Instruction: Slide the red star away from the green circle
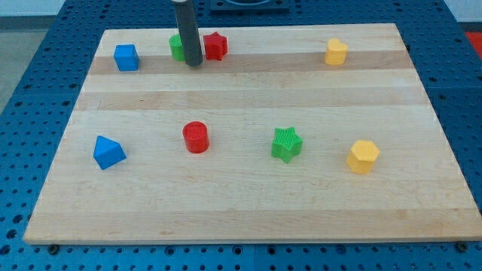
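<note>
The red star [216, 46] lies near the view's top edge of the wooden board [248, 203]. The green circle [176, 47] sits just to its left, partly hidden behind the rod. My tip [193, 63] rests on the board between the two blocks, slightly below them, close to both. The dark rod rises from there out of the view's top.
A blue cube [126, 57] is at the top left and a yellow block [336, 52] at the top right. Lower down, from left to right, are a blue triangular block [108, 152], a red cylinder [196, 137], a green star [286, 144] and a yellow hexagon [363, 156].
</note>
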`<state>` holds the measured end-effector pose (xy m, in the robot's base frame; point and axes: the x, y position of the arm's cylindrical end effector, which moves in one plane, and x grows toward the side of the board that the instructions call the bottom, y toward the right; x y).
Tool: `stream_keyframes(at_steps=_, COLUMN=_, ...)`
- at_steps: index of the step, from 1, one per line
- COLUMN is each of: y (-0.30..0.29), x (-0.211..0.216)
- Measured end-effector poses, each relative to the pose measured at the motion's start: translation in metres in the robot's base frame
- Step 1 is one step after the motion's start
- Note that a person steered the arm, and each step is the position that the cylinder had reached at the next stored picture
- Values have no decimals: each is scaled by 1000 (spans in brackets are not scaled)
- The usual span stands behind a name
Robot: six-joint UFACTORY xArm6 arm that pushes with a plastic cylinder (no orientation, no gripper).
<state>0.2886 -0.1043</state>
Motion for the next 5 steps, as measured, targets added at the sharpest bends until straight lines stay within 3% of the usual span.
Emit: stream_keyframes(at_steps=5, y=34, x=-5)
